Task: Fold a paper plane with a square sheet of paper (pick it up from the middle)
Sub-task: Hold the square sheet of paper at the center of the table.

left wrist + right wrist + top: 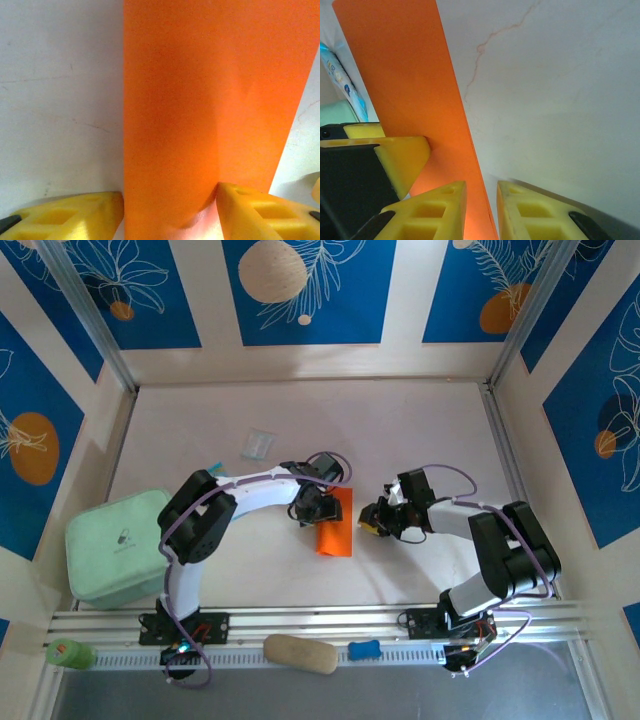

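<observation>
- This is a robotics lab, with a closed test cell rather than a room people live or trade in.
- Two robot arms, the left arm [195, 525] and the right arm [510, 550], are bolted side by side to an aluminium rail [320, 620] along the near edge of a white bench [400, 420].
- Panel walls [305, 290] printed with blue leaf-and-circle patterns box the bench in on three sides, with slanting metal posts [90, 325] at the back corners.
- Loose cables [450, 469] loop along both arms.

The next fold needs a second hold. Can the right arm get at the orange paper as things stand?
Probably yes. The right arm's jaws straddle one long edge of the orange paper, slightly apart; the left arm's jaws span the sheet beside them without blocking.
</observation>
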Motion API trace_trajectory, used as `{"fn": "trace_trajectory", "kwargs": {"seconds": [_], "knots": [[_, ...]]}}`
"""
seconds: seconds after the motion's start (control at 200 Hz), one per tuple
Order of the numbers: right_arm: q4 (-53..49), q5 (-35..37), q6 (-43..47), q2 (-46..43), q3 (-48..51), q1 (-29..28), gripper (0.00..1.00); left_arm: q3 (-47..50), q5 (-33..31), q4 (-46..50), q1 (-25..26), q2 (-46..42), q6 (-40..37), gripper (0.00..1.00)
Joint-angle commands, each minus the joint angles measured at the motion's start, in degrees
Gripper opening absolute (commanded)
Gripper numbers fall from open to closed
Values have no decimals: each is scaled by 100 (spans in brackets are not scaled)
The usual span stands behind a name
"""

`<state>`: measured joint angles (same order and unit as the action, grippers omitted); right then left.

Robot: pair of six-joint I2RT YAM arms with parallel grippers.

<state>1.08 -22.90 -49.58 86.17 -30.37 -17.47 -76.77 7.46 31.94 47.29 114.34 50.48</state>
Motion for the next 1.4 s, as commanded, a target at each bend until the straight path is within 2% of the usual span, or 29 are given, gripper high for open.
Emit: {"fn": "trace_trajectory", "kwargs": {"seconds": [0.0,0.405,0.57,0.815,1.145,1.395], "knots": [[-47,-85,-20,-21,-58,-39,23,215,-26,-559,29,658,-161,57],[89,-241,-26,-97,-98,-100,20,250,-8,-609,26,642,-161,57],[254,-356,-39,17,-160,-233,16,254,1,-619,33,642,-170,57],[357,-260,-79,330,-392,-466,4,276,9,-629,31,633,-170,57],[342,-102,-112,844,-766,-761,3,277,14,-640,26,633,-170,56],[-13,242,209,1104,-528,-777,3,268,14,-640,33,633,-179,57]]}}
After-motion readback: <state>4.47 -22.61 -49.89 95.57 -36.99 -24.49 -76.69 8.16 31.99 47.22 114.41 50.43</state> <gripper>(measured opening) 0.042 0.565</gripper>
